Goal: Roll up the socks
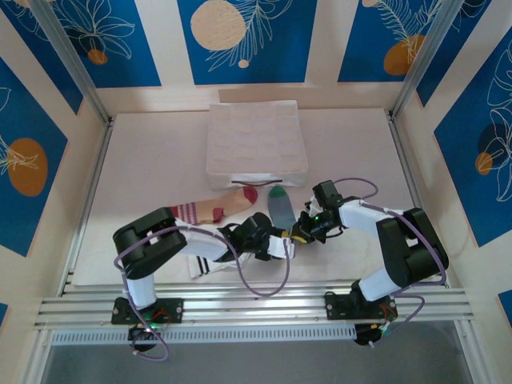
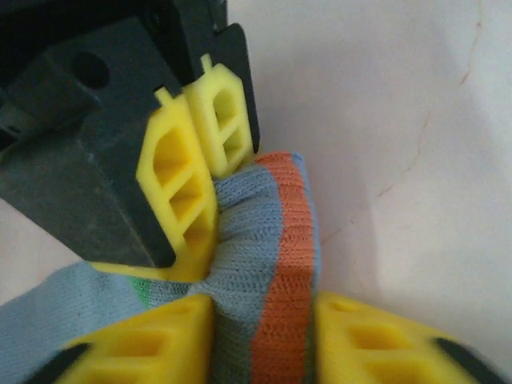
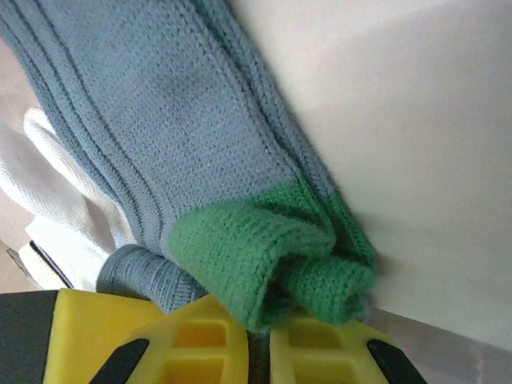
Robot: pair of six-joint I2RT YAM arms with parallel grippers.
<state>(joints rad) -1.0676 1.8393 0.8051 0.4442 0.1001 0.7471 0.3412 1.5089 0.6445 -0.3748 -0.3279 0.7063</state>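
Note:
The grey sock (image 1: 282,212) lies mid-table, its green end pointing to the far side. My left gripper (image 1: 280,242) is closing on its near end; in the left wrist view my left gripper (image 2: 264,320) closes on the grey sock (image 2: 248,232) at its orange band (image 2: 290,240). My right gripper (image 1: 298,232) meets it from the right. In the right wrist view my right gripper (image 3: 258,324) is shut on the grey sock (image 3: 160,104), with the green heel (image 3: 264,248) bunched over the tips. The tan sock (image 1: 214,211) and the white sock (image 1: 200,266) lie to the left.
A white compartment box (image 1: 256,136) stands just beyond the socks at the back centre. The white sock (image 3: 56,200) lies right beside the grey one. The right gripper's fingers (image 2: 192,168) sit close ahead of my left gripper. Metal rails run along the table's near edge (image 1: 256,308).

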